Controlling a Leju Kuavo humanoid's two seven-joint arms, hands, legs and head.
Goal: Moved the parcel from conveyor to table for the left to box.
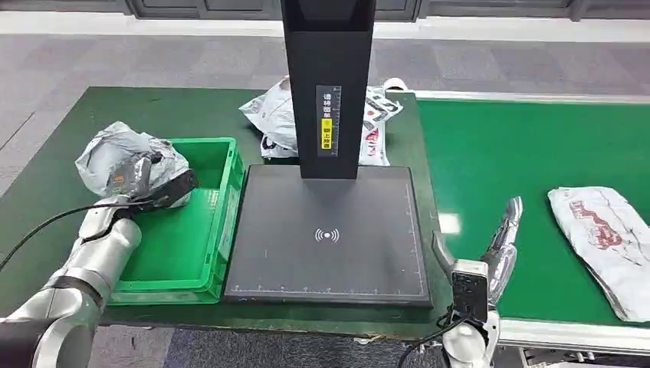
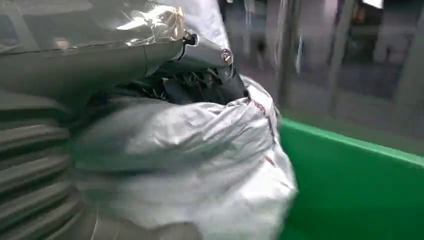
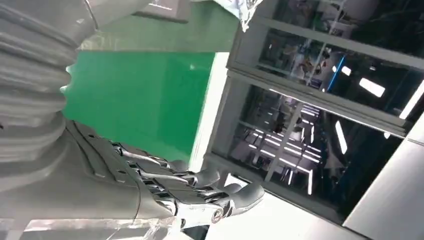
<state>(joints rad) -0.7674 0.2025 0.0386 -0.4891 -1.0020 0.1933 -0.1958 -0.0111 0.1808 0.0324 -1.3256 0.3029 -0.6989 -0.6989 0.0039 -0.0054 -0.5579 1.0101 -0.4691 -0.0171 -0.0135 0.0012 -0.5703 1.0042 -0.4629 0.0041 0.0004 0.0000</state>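
Left hand grips crumpled silver plastic parcel at frame left, above green plastic crate, unreleased; right hand empty, fingers straight

Silver arms, black cables; grey ribbed robot hand cover.

Hidden, cropped and blurred parts

The left hand has its fingers largely buried in the grey parcel; the black stand is cut off by the head view's top edge and covers part of the white bags; the left wrist view is motion-blurred.
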